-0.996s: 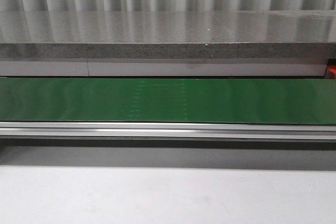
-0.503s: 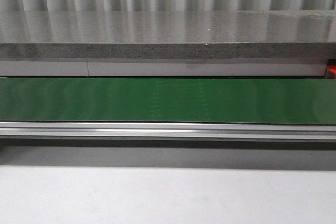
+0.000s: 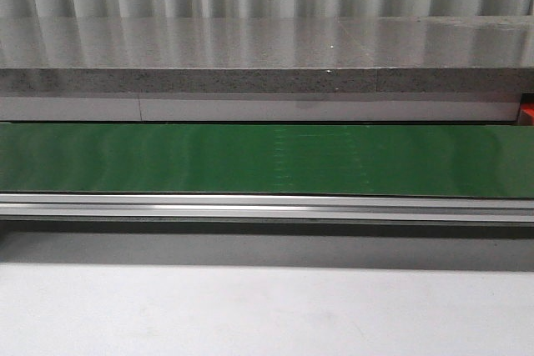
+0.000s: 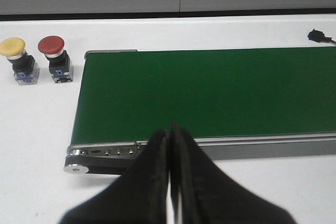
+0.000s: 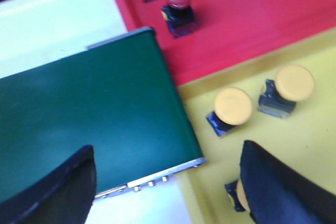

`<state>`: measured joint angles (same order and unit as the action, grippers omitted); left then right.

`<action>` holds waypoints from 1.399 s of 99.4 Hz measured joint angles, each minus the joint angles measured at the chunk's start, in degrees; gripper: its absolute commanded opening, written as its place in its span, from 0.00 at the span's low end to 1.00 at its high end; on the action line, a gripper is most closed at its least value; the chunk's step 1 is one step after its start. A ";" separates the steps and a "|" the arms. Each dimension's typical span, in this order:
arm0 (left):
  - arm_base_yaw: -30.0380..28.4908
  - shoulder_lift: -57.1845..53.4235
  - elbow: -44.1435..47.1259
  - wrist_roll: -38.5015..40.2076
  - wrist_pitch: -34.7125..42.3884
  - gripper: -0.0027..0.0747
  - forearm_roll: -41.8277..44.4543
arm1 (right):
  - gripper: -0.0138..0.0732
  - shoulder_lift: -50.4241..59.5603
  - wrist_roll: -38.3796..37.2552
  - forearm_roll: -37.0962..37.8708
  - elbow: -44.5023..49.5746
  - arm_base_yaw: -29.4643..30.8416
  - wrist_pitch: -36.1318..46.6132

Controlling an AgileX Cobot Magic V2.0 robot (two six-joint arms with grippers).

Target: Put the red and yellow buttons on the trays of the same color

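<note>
Hanging over the near edge of the green belt [image 4: 210, 95], the left gripper [image 4: 170, 145] has its black fingers pressed together with nothing between them. Past the belt's end, on the white table [image 4: 210, 30], a yellow button [image 4: 19, 59] and a red button [image 4: 56, 57] stand upright just beside each other, both off the belt. A small black plug [image 4: 316, 35] lies near the far corner.

The right gripper [image 5: 168, 182] is spread wide, its fingers [image 5: 58, 187] well apart and empty, above the other belt end. There a red tray [image 5: 262, 19] carries a red button [image 5: 177, 4] and the adjoining yellow tray [image 5: 310, 145] carries two yellow buttons [image 5: 231, 107] side by side, a third partly hidden behind a finger.

The front view shows only bare belt [image 3: 267, 158] and the rail [image 3: 267, 206].
</note>
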<state>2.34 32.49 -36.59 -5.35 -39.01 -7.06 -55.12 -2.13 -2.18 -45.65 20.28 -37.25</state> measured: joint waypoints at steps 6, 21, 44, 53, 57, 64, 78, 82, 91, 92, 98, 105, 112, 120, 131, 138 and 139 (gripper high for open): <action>0.00 0.00 0.00 0.00 0.00 0.01 0.00 | 0.78 2.82 1.70 0.00 0.00 -3.32 -0.53; 0.00 0.00 0.00 0.00 0.00 0.01 0.00 | 0.55 8.64 4.98 -0.13 0.00 -9.91 -1.68; 0.00 0.00 0.00 0.00 0.00 0.01 0.00 | 0.01 11.74 5.90 -0.13 0.00 -11.88 -4.53; 0.00 0.00 0.00 0.00 0.00 0.01 0.00 | 0.02 11.74 5.99 -0.13 0.00 -11.88 -4.72; 0.00 0.00 0.00 0.00 0.00 0.01 0.00 | 0.02 11.74 5.99 -0.13 0.00 -11.88 -4.72; 0.00 0.00 0.00 0.00 0.00 0.01 0.00 | 0.02 11.74 5.99 -0.13 0.00 -11.88 -4.75; 0.00 0.00 0.00 0.00 0.00 0.01 0.00 | 0.02 11.74 5.99 -0.13 0.00 -11.88 -5.08; 0.00 0.00 0.00 0.00 0.00 0.01 0.00 | 0.02 11.74 5.99 -0.13 0.00 -11.88 -5.08; 0.00 0.00 0.00 0.00 0.00 0.11 0.00 | 0.02 11.74 5.99 -0.13 0.00 -11.88 -5.10; 0.00 0.00 0.00 0.00 0.00 0.12 0.00 | 0.02 11.74 5.99 -0.13 0.00 -11.88 -5.10; 0.00 0.00 0.00 0.00 0.00 0.28 0.00 | 0.02 11.74 6.02 -0.13 0.00 -11.88 -5.10; 0.00 0.00 0.00 0.00 0.00 0.52 0.00 | 0.02 11.74 6.02 -0.13 0.00 -11.88 -5.20; 0.00 0.00 0.00 0.00 0.00 0.71 0.00 | 0.02 11.74 6.02 -0.13 0.00 -11.88 -5.20; 0.00 0.00 0.00 0.00 0.25 0.81 0.00 | 0.02 11.74 6.02 -0.13 0.00 -11.88 -5.20; 0.00 1.22 0.00 0.00 1.72 0.81 0.00 | 0.02 11.74 6.02 -0.13 0.00 -11.88 -5.20; 0.00 3.32 -0.14 0.00 3.13 0.81 0.00 | 0.02 11.74 6.02 -0.13 0.00 -11.88 -5.20; 0.00 3.88 -0.28 0.00 3.45 0.81 0.00 | 0.02 11.74 6.02 -0.13 0.00 -11.88 -5.20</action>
<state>2.34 36.37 -36.87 -5.35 -35.56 -7.06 -43.38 3.89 -2.31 -45.65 8.40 -42.45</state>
